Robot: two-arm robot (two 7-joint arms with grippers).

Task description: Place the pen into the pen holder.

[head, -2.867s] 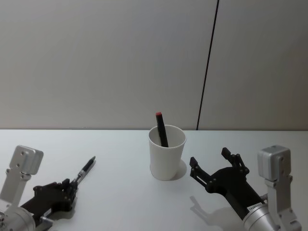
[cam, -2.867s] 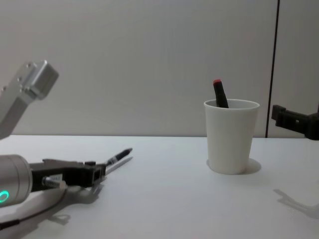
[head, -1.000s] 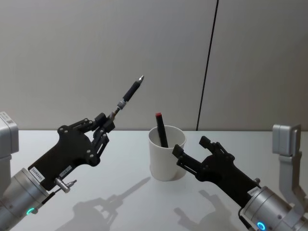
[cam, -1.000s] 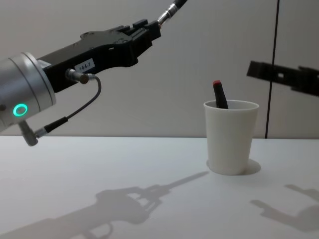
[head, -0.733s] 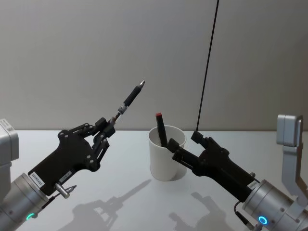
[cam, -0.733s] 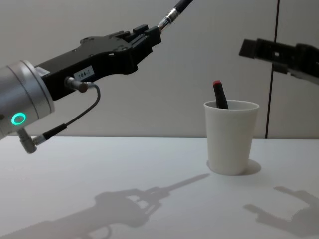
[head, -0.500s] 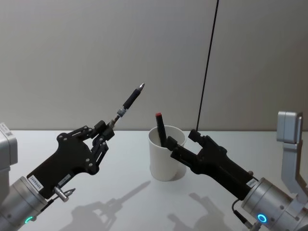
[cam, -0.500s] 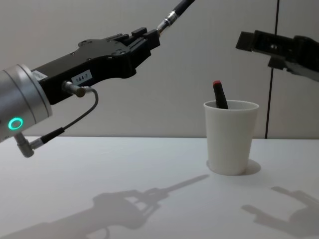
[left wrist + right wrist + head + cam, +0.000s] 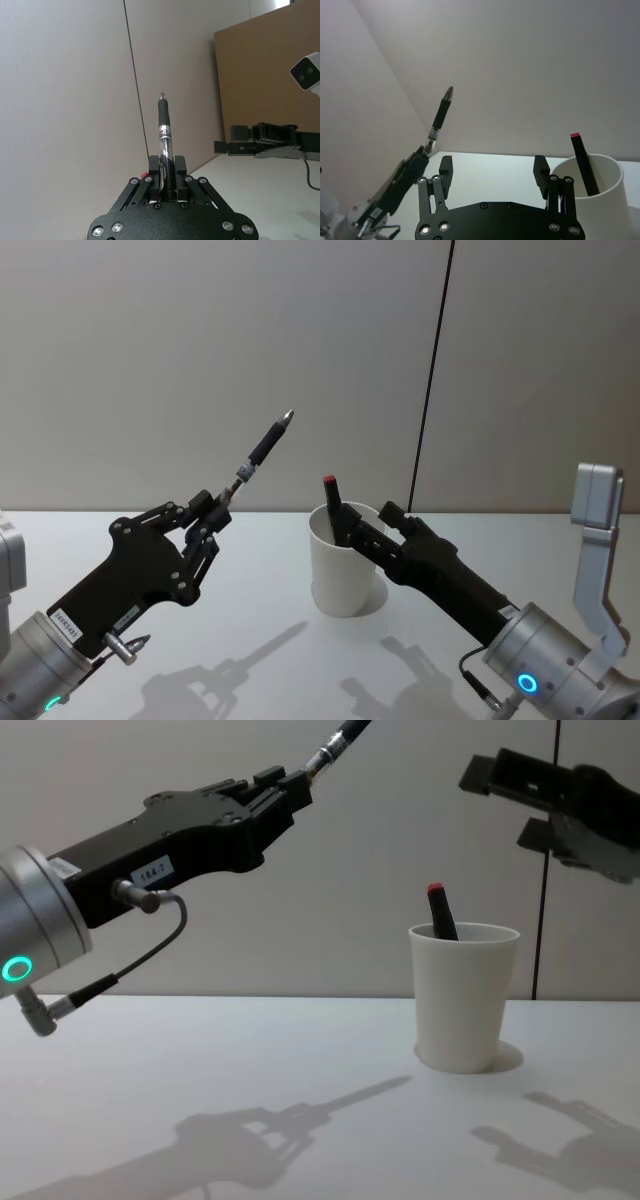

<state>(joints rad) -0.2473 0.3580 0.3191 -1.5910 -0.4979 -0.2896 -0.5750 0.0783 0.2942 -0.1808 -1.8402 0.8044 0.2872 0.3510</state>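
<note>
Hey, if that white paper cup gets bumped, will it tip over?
Probably easily: the pen holder looks like thin paper, tall and narrower at its base. The red-topped marker leaning inside likely adds little ballast. It may slide on the smooth table.

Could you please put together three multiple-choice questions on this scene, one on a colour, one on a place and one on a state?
1. What colour is the top end of the marker standing in the pen holder?
A. red
B. blue
C. green

2. Where is the pen?
A. lying beside the pen holder
B. held up in the air by the left gripper
C. standing in the pen holder

3. How does the right gripper stand?
A. shut on the pen
B. shut on nothing
C. open, holding nothing

Answers:
1 A, a red cap shows above the rim.
2 B, the left gripper clamps its lower end, tip pointing up.
3 C, the right wrist view shows a wide gap between its fingers.
</note>
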